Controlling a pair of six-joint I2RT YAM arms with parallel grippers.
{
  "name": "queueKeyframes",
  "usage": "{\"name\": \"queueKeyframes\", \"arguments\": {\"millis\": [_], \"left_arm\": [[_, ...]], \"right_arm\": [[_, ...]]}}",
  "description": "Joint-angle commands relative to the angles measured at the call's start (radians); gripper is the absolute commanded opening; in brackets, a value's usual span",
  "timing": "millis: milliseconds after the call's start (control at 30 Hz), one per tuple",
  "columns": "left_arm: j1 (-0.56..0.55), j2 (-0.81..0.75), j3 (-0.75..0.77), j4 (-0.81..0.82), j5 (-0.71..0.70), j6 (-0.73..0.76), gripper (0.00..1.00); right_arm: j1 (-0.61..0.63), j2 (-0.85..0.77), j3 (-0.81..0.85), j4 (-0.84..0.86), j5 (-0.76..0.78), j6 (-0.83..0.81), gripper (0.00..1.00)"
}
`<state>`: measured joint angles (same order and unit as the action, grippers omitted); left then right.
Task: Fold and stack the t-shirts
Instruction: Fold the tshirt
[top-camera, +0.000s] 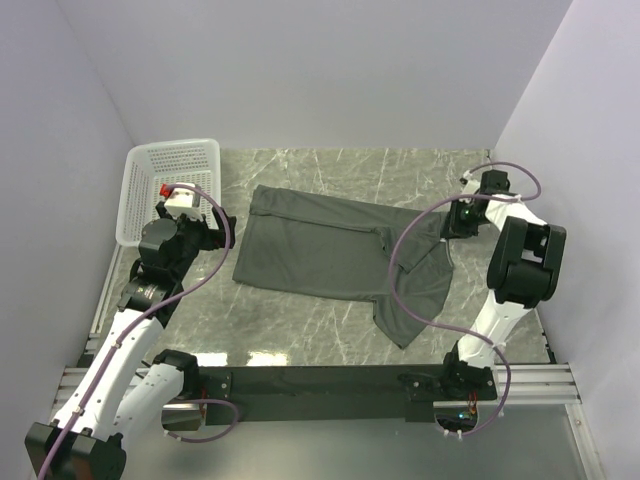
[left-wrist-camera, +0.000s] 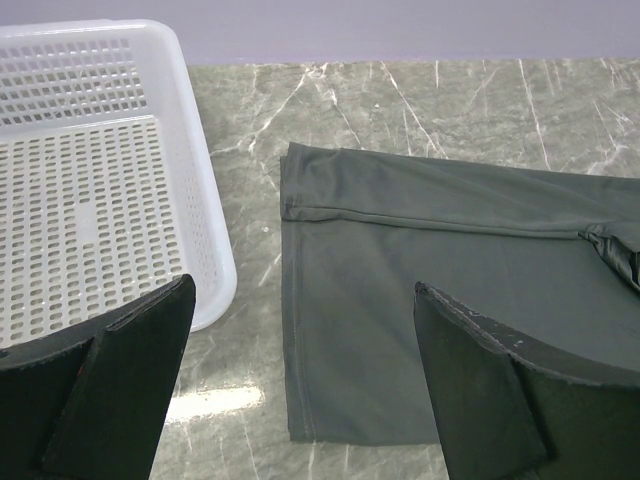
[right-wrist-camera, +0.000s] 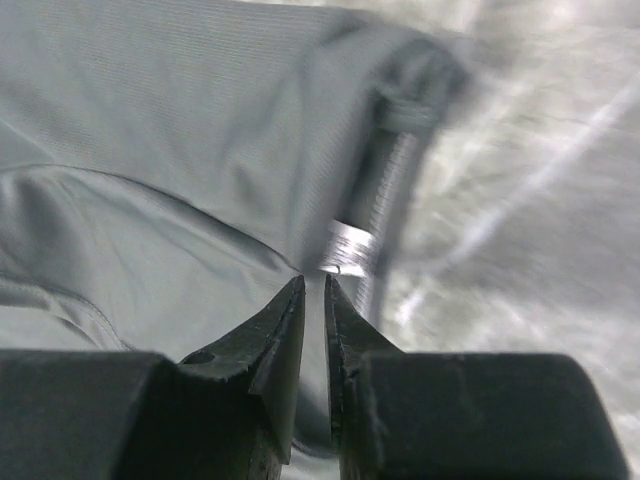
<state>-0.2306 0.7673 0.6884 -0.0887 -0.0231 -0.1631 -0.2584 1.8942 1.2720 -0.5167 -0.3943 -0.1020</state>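
Right fingers nearly pressed together over t-shirt; left fingers spread, beside basket.

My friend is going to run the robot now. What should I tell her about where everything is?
Left gripper: wide open and holding nothing, hovering near the left end of the t-shirt, next to the white basket.
Right gripper: jaws almost closed, right above the shirt's collar end; a real pinch on the cloth cannot be confirmed.
T-shirt: one dark grey shirt lying on the marble table, its far edge turned over, one sleeve pointing toward the arms.
Basket: at the far left corner, nothing in it.
Done: only that first long fold, at most.
Left: finish folding, then stack.
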Motion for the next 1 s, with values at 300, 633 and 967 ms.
{"name": "queueKeyframes", "arguments": {"millis": [300,633,967], "left_arm": [[-0.001,-0.011,0.013,0.027,0.015,-0.012,0.96],[-0.001,0.006,0.014,0.027,0.015,-0.012,0.95],[-0.001,0.007,0.016,0.027,0.015,-0.012,0.95]], "right_arm": [[-0.051,0.025,0.254,-0.037,-0.117,0.048,0.30],[-0.030,0.166,0.346,-0.052,-0.101,0.082,0.36],[-0.019,0.192,0.339,-0.043,-0.029,0.101,0.28]]}}
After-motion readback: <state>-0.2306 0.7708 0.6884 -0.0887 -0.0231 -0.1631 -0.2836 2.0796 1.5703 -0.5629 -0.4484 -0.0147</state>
